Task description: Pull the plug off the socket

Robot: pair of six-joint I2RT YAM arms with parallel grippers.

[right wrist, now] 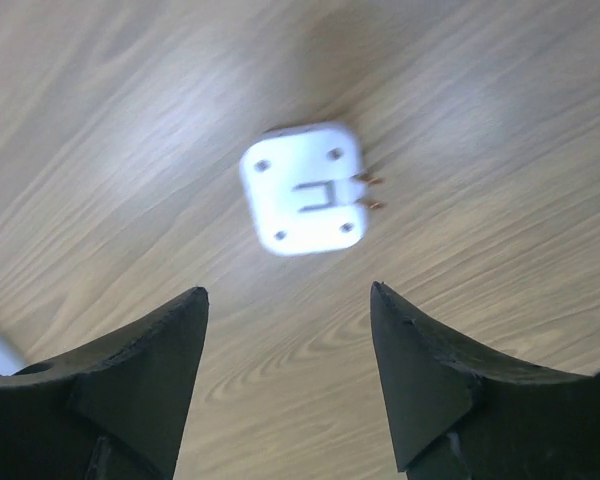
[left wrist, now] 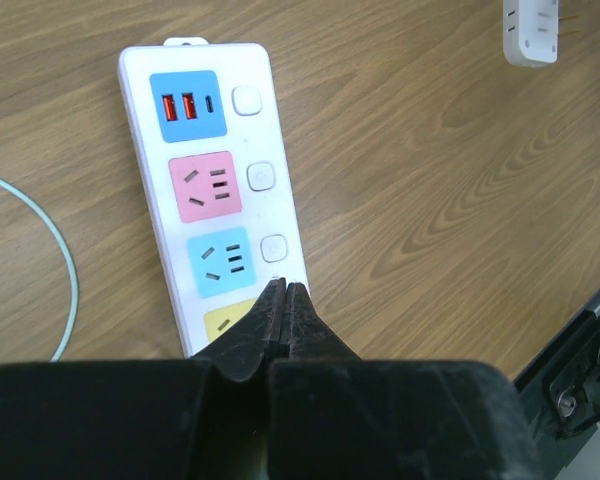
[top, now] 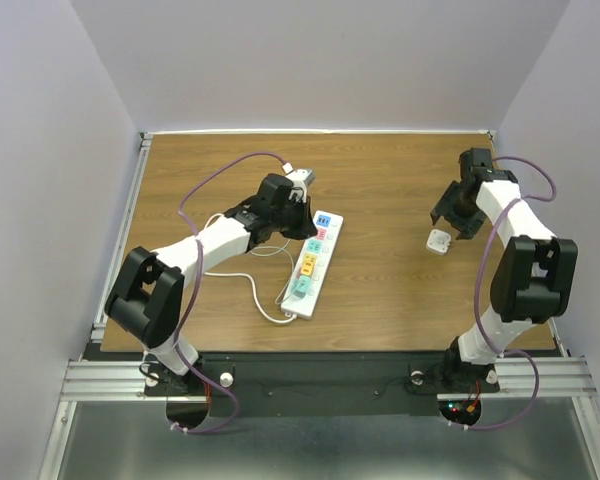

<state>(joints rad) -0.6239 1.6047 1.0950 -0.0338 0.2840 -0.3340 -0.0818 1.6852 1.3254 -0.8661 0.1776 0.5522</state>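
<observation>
**Plug lies clear of the socket; right jaws wide**

The wooden table [top: 380,180] fills the middle of the top view. The socket [top: 313,262] lies left of centre, all its coloured faces bare but the lowest, which holds a mint-green plug. The left gripper [left wrist: 283,295] is clamped shut on nothing, its tips at the strip's left edge by the pink face. The right gripper [right wrist: 286,290] gapes wide, holding nothing. The white plug [top: 439,242] sits right of centre, blurred, just beyond those fingers.

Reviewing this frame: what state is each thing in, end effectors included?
socket: flat on the table, a mint-green plug in the lowest outlet, the others empty.
plug: out of the socket, prongs bare, not gripped.
left end effector: shut, tips over the socket.
right end effector: open, above the plug.
</observation>
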